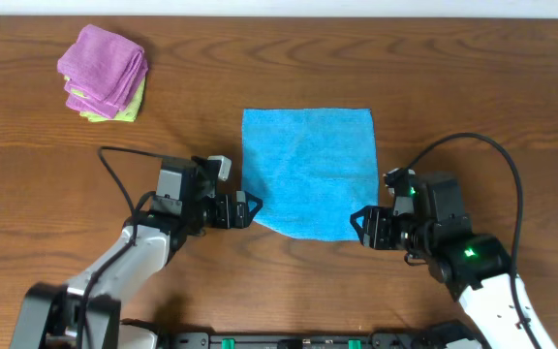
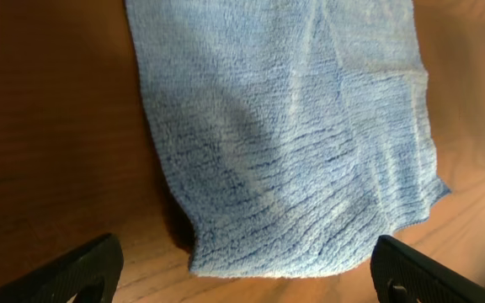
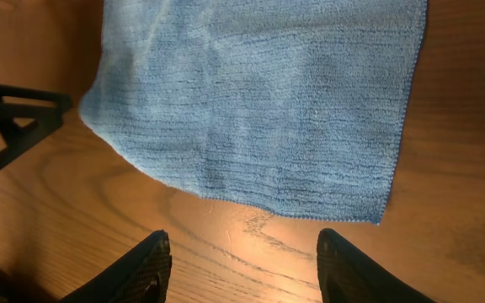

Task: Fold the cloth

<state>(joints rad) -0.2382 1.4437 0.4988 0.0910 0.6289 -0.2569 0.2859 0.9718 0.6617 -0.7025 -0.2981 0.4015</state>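
A blue cloth (image 1: 309, 170) lies spread flat on the wooden table, its near edge slanted. It fills the upper part of the left wrist view (image 2: 293, 135) and of the right wrist view (image 3: 259, 101). My left gripper (image 1: 247, 209) is open and empty at the cloth's near left corner, its fingers (image 2: 247, 273) straddling the near edge without touching it. My right gripper (image 1: 363, 228) is open and empty just short of the near right corner, fingers (image 3: 242, 265) over bare wood.
A stack of folded cloths, purple (image 1: 105, 63) over yellow-green (image 1: 129, 105), sits at the far left. The left gripper's fingers show at the left edge of the right wrist view (image 3: 11, 126).
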